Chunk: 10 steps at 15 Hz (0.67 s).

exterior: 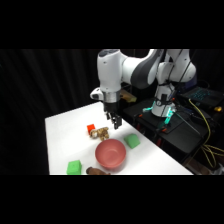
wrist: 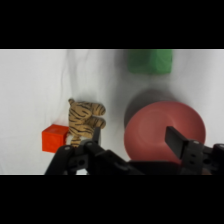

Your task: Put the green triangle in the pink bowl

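Hovering empty with fingers apart beside the pink bowl (wrist: 165, 130), the gripper (exterior: 115, 121) has yet to reach the green triangle (exterior: 132, 141); descending onto it likely comes next.

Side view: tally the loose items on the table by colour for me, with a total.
Green: 2, the green triangle and a squarer green block
Pink: 1, the pink bowl
Orange-red: 1, a block
Tan striped: 1, a toy tiger
Dark brown: 1, unidentifiable item at the bottom edge
Total: 6

green triangle (exterior: 132, 141) on the table just beside the upright, empty pink bowl (exterior: 110, 154)
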Motion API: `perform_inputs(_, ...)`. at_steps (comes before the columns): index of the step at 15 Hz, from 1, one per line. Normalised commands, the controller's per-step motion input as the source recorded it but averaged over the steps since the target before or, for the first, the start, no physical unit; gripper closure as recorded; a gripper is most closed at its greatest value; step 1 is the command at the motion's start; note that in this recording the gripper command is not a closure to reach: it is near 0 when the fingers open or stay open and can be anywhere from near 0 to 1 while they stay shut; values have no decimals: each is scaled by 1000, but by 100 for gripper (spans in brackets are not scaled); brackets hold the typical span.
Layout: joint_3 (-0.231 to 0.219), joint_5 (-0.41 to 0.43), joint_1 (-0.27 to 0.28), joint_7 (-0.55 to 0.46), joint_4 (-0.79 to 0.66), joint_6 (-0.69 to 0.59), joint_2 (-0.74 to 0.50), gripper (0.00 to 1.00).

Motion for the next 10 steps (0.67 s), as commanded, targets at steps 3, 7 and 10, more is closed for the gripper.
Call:
perform_inputs(3, 20, -11, 32, 101, -123, 93, -29, 0)
perform_inputs(7, -15, 39, -7, 5, 31, 161, 166, 0)
perform_inputs(10, -28, 64, -3, -22, 90, 209, 247, 0)
